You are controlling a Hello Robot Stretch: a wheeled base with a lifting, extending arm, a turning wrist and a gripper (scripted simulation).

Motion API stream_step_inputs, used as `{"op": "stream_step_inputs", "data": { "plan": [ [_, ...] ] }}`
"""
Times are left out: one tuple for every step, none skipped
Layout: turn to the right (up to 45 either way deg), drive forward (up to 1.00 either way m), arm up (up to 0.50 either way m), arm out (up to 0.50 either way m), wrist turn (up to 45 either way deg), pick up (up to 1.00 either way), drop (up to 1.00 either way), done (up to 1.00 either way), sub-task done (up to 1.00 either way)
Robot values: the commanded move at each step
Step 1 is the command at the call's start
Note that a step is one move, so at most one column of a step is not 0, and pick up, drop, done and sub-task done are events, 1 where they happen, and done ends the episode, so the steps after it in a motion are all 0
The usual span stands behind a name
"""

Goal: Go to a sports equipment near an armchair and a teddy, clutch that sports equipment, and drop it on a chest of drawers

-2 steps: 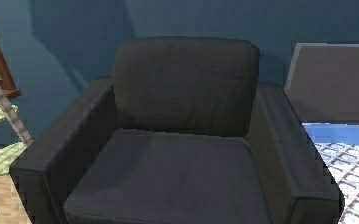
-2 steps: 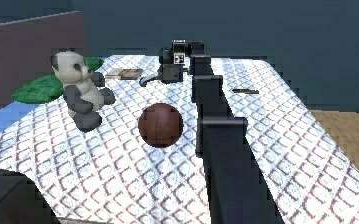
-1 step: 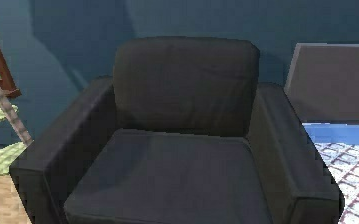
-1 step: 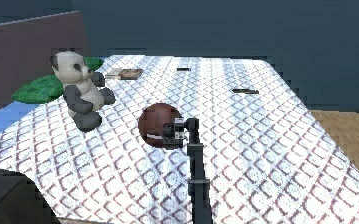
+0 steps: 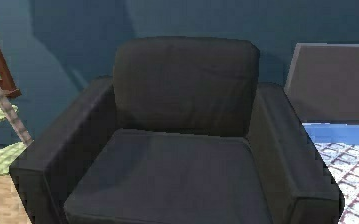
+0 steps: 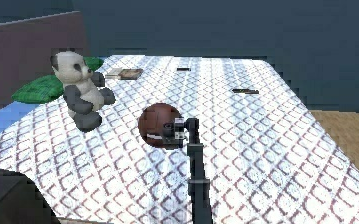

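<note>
White-quilted broad bed (image 6: 257, 130) runs open toward its right edge, black padded armchair (image 5: 177, 130) looms close ahead, black-and-white panda teddy (image 6: 80, 88) sits left, and round brown ball (image 6: 153, 120) rests mid-bed right at the jaws, though I cannot tell whether they hold anything.

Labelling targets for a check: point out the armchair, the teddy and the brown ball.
armchair (image 5: 169, 165): forward view, seat cushion.
teddy (image 6: 84, 97): arm side view, its body.
brown ball (image 6: 152, 120): arm side view, its left half.
</note>
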Motion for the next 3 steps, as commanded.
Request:
{"op": "stream_step_inputs", "data": {
  "plan": [
    [0.0, 0.0, 0.1, 0.0, 0.0, 0.0, 0.0, 0.0, 0.0],
    [0.0, 0.0, 0.16, 0.0, 0.0, 0.0, 0.0, 0.0, 0.0],
    [0.0, 0.0, 0.0, 0.0, -45.0, 0.0, 0.0, 0.0, 0.0]
  ]
}}
